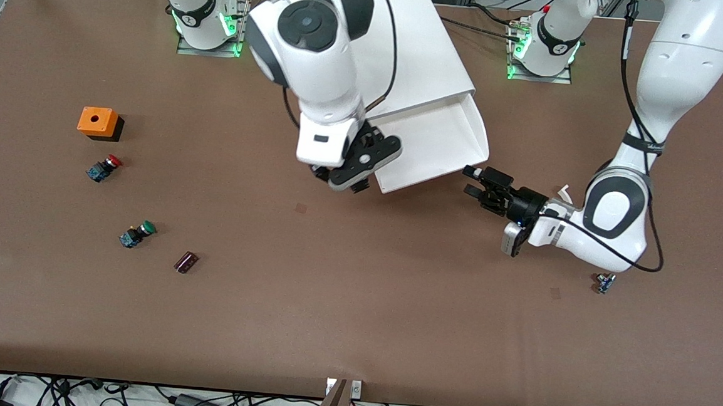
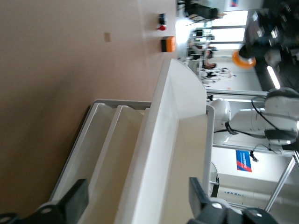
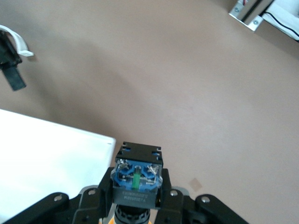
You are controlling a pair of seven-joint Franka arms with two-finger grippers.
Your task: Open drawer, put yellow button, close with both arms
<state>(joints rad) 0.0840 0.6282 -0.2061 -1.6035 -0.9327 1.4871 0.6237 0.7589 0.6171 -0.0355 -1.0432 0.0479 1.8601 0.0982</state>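
Already the white plastic drawer (image 1: 447, 142) stands open; right gripper (image 3: 137, 205) clamps the yellow-capped, blue-bodied push button (image 3: 137, 177) at its edge, undropped; left gripper (image 1: 479, 184) spread wide beside it.

Front cam sat high, faced both arm bases, covered the whole brown table (image 1: 354, 328). Left wrist cam looked close along the open white plastic drawer (image 2: 140, 154); right wrist cam looked down on its corner (image 3: 51, 154). All three shared that drawer (image 1: 441, 139)

Right gripper (image 1: 338, 179) fingers clamped, pointing down; left gripper (image 1: 472, 181) fingers spread, horizontal.
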